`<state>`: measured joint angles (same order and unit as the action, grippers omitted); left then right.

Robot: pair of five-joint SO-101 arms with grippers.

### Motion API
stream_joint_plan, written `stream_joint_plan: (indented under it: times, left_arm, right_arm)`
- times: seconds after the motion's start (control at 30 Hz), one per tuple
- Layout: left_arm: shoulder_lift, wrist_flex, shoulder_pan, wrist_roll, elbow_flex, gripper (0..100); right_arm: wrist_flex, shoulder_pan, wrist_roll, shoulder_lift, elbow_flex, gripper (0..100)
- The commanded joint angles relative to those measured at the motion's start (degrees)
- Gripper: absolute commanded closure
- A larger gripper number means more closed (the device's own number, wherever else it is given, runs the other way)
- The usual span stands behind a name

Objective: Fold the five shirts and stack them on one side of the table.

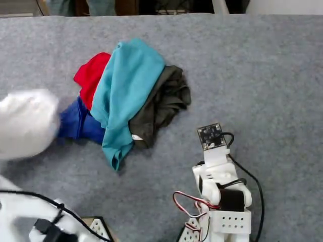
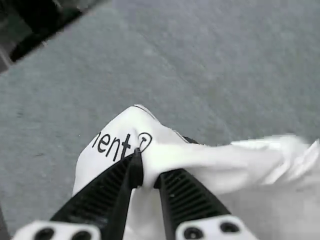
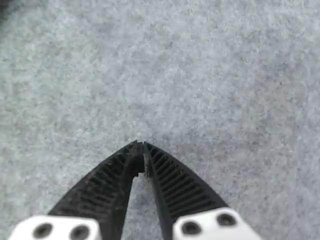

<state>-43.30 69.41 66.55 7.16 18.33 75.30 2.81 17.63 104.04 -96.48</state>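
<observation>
- On the grey felt worktop (image 1: 262,75), seen from above, we find a loose pile of four unfolded shirts near the middle.
- A teal shirt (image 1: 126,91) lies on top of the pile.
- A red shirt (image 1: 92,75) shows from under the teal one towards the far left of the pile, and a blue shirt (image 1: 78,122) towards the near left.
- A dark olive shirt (image 1: 164,103) lies crumpled along the pile's right side.
- A white shirt (image 1: 25,123) is a blurred bundle at the left edge of the high view, just beside the blue shirt.
- In the left wrist view, the left hand (image 2: 149,167) is clamped on a fold of the white shirt (image 2: 215,160), which carries black print.
- The right arm (image 1: 222,186) stands at the near edge, apart from the pile.
- The right hand (image 3: 140,146) has its black ribbed fingertips together over bare felt.
</observation>
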Motion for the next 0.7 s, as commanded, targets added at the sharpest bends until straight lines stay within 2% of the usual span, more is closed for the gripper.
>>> stream_joint_plan:
  times: [0.0,0.1,0.23,0.3,0.37,0.5,0.67]
  left_arm:
    - [-4.7,2.6,6.2,1.0,-8.9,97]
    - [-7.1,8.4,3.9,3.3,-9.4,97]
    - [-8.3,14.2,-12.7,10.1,1.7,97]
    - [-8.4,14.6,-21.0,12.5,10.0,97]
    - [-7.8,13.7,-27.6,13.2,17.0,92]
    - [-7.9,11.6,-33.5,9.4,25.3,73]
    - [-8.1,11.6,-36.3,6.2,22.8,71]
  right_arm:
    - [-1.0,-0.8,0.4,3.5,0.0,98.4]
    - [-1.0,-0.8,0.4,3.5,0.0,98.4]
    - [-1.0,-0.8,0.4,3.5,0.0,98.4]
    - [-1.0,-0.8,0.4,3.5,0.0,98.4]
    - [-1.0,-0.8,0.4,3.5,0.0,98.4]
    - [-1.0,-0.8,0.4,3.5,0.0,98.4]
    - [-1.0,-0.8,0.4,3.5,0.0,98.4]
